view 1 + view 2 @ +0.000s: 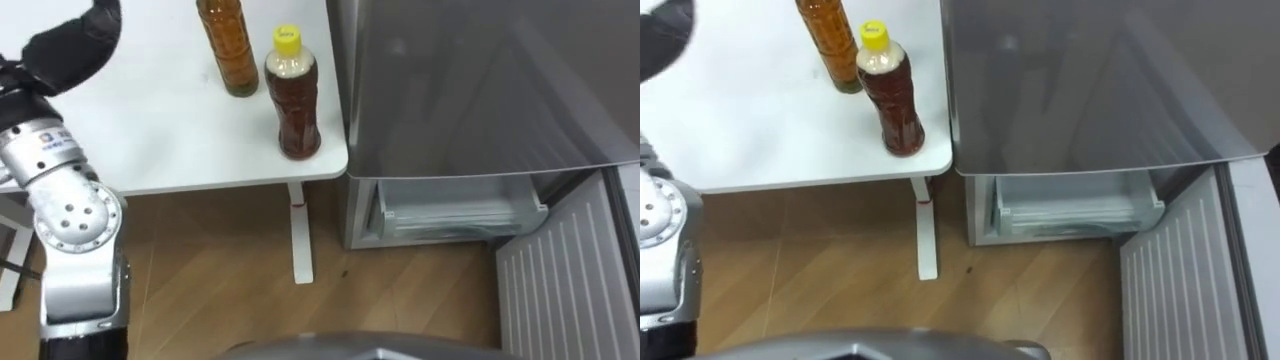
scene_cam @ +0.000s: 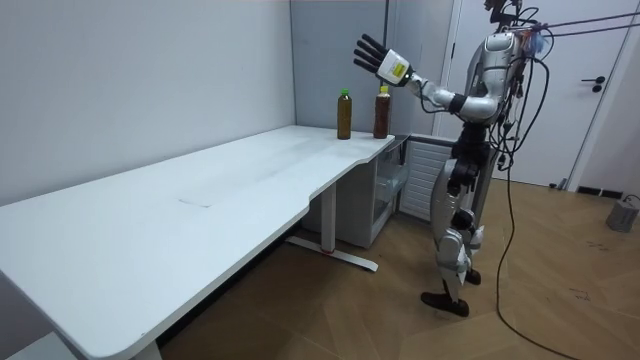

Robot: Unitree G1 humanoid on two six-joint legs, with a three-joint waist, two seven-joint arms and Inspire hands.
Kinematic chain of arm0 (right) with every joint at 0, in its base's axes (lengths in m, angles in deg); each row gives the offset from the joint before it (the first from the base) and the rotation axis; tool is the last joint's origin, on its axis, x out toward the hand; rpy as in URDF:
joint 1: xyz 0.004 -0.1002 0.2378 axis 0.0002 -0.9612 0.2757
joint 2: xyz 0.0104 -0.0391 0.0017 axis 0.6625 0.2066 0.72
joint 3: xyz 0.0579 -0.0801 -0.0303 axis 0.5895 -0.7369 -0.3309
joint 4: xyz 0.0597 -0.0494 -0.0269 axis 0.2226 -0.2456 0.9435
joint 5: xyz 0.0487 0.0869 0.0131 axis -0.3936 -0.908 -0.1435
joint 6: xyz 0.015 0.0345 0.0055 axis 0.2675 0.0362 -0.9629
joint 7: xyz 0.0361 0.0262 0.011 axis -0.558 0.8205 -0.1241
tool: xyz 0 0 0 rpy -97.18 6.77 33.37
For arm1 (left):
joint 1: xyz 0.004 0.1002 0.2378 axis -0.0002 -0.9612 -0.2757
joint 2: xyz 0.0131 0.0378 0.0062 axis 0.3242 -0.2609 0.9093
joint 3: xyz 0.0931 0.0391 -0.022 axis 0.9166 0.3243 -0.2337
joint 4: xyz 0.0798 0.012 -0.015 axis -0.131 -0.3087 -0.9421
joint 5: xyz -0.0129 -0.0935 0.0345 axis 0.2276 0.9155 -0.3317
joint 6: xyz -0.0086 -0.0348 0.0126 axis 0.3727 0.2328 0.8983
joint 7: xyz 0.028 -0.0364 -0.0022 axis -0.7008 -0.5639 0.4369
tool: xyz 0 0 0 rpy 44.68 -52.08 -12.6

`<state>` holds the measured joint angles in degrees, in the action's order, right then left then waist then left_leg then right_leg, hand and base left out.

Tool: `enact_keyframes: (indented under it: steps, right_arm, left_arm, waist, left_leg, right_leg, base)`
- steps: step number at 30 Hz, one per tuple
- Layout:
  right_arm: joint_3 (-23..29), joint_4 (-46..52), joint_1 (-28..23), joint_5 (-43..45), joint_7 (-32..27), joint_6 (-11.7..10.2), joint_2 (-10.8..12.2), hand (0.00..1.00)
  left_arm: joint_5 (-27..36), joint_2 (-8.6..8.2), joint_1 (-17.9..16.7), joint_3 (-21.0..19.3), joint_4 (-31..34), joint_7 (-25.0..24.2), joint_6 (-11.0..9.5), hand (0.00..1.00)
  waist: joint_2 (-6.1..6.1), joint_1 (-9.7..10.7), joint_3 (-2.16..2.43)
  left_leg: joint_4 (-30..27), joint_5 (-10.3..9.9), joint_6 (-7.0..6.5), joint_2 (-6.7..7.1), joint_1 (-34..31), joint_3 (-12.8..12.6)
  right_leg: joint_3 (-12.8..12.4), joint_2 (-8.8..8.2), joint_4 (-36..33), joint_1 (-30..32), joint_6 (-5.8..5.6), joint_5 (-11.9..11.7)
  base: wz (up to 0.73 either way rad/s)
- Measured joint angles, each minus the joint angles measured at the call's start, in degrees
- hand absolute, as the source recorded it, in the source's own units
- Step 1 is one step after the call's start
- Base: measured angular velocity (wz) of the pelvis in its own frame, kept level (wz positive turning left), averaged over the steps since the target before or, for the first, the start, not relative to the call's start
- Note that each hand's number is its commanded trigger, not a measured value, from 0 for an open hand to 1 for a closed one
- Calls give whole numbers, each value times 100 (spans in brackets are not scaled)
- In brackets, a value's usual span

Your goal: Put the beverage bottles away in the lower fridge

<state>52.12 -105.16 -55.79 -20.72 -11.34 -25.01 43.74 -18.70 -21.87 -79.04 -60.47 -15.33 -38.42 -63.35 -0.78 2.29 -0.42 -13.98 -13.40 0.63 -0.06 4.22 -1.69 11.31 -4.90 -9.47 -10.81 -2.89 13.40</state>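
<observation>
Bottles stand upright on the white table (image 1: 150,130), long axes vertical and caps up, near the table's corner next to the fridge (image 1: 480,90). You see the yellow-capped bottle (image 1: 293,95) in the upper middle of the left eye view, close to the table's edge and just beside the fridge's grey side. The green-capped bottle (image 2: 344,113) stands near it, further up the frame and to its left. In the eye views its neck and cap are cut off by the top edge, so you get the cap colour from the room view alone. Your left hand (image 2: 375,57) is raised in the air above the bottles in the room view. Its fingers are spread wide and straight, holding nothing and touching nothing. In the left eye view the same hand is a dark shape in the upper left corner, partly cut off. Low in the frame the fridge's lower door (image 1: 565,285) hangs open, and a pale drawer (image 1: 455,212) shows inside; you cannot make out what it holds.
</observation>
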Motion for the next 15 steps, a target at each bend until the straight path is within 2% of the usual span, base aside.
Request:
enact_keyframes:
  steps: [7, 10, 15]
  right_arm:
    - [-8, -225, 202, -2, -24, 4, 25, 0]
    - [-160, -253, 233, -48, -61, -2, 55, 0]
    - [-211, -249, 228, -40, -49, -60, 55, 0]
  left_arm:
    - [4, -3, 69, 457, 173, -817, 87, 0]
    - [390, -1, 225, 585, 176, -1183, 101, 0]
    - [890, 0, 247, 699, 233, -1885, 145, 0]
  waist:
    - [-8, 96, -1]
    - [-10, 95, -2]
    - [1, 149, 2]
  left_leg:
    - [18, 2, 3, 0, 0, 34]
    - [18, 2, 3, 0, -8, 37]
    - [-69, 1, 3, -7, -123, 24]
  right_leg:
    - [27, 4, -2, 35, 0, -1]
    - [38, 4, -10, 42, 0, -2]
    - [36, 5, -26, 122, 4, -4]
  base:
    - [1]
    - [0]
    - [0]
